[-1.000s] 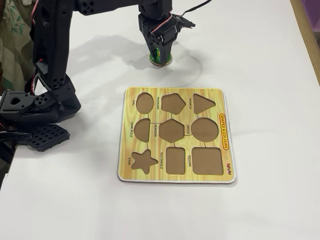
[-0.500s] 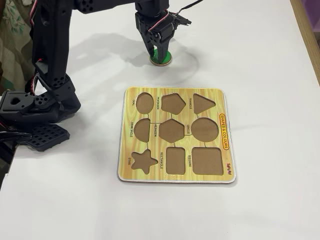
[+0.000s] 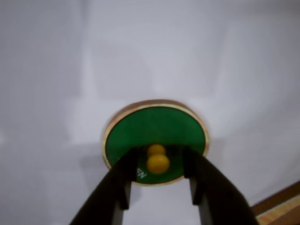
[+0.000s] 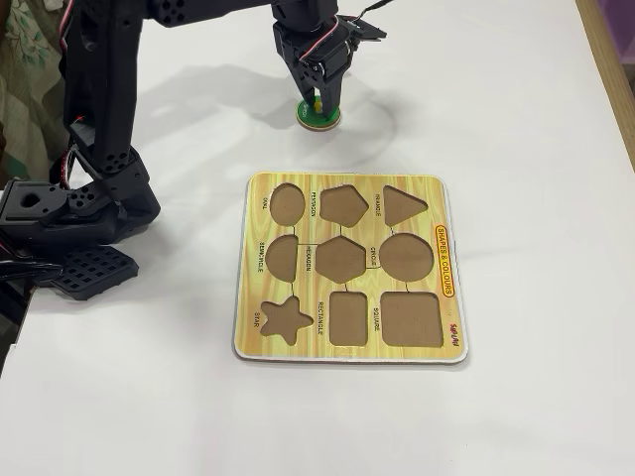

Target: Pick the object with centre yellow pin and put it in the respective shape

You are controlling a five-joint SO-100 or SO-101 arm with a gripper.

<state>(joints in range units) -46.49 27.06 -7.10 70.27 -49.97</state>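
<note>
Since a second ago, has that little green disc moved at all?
No. In the fixed view the green disc sits at the same spot above the puzzle board; only the fingers around its knob shifted.

My wrist view looks steeply down, close over the green disc [image 3: 154, 140]. The fixed view stands high, well back from it, across the puzzle board [image 4: 347, 268]; both share the disc.

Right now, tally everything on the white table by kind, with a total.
Round green discs with pale rim and yellow centre knob: 1
Yellow wooden shape-puzzle boards with empty cut-outs: 1
Black robot arms with two-finger gripper: 1
Total: 3
</note>
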